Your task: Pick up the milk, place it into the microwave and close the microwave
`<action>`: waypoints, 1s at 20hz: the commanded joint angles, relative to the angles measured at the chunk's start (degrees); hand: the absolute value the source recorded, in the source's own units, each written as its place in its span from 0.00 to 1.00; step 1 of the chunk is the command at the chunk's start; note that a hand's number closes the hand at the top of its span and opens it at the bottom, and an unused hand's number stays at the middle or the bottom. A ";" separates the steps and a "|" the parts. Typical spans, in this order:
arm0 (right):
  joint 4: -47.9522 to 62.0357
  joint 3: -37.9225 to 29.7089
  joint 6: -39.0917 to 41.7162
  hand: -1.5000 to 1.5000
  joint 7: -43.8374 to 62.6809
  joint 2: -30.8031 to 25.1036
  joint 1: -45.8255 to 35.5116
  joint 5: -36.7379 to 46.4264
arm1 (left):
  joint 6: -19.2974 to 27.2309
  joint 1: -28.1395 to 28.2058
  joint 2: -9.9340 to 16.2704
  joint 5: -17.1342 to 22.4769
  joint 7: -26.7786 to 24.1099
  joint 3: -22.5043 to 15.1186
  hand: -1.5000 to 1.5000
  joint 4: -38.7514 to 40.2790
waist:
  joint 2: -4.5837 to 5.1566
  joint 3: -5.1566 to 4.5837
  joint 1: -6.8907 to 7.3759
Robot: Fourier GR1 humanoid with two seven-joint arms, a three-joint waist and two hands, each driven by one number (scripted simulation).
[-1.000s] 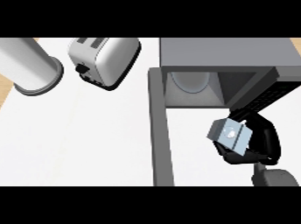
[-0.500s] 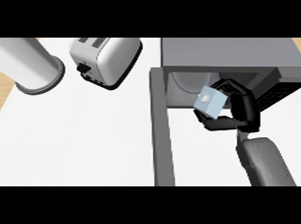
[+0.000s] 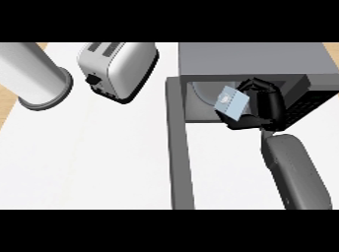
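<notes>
A pale blue milk carton (image 3: 233,104) hangs tilted at the mouth of the open microwave (image 3: 259,61). My right hand (image 3: 263,106) is shut on the carton, fingers curled round its right side. The hand and carton sit partly inside the cavity, above its round turntable (image 3: 204,93). The microwave door (image 3: 181,147) swings out toward me as a long grey bar to the left of my forearm (image 3: 296,170). My left hand shows in no view.
A silver toaster (image 3: 118,66) stands at the back, left of the microwave. A tall white cylinder (image 3: 23,74) stands at the far left. The white counter (image 3: 85,157) spreads left of the door.
My right hand has carried the milk carton up and away from me, from in front of the microwave into its opening. The forearm has stretched forward with it.
</notes>
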 commanded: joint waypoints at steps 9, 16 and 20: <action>14.06 -2.20 -5.03 1.00 2.21 -1.78 -13.83 3.00 | -1.92 -3.00 1.88 0.61 0.04 -0.38 0.00 2.17 | 2.45 -0.60 5.35; 14.22 -1.75 -9.70 1.00 -0.68 -3.87 -13.10 6.24 | -1.87 -5.50 1.26 -0.76 -0.19 -2.44 0.00 3.43 | 3.20 -0.73 7.15; 14.24 -3.49 -12.67 1.00 -3.14 -2.18 -11.21 4.80 | -1.63 -6.30 1.91 -0.56 0.84 -2.70 0.00 3.02 | 3.62 -0.62 8.34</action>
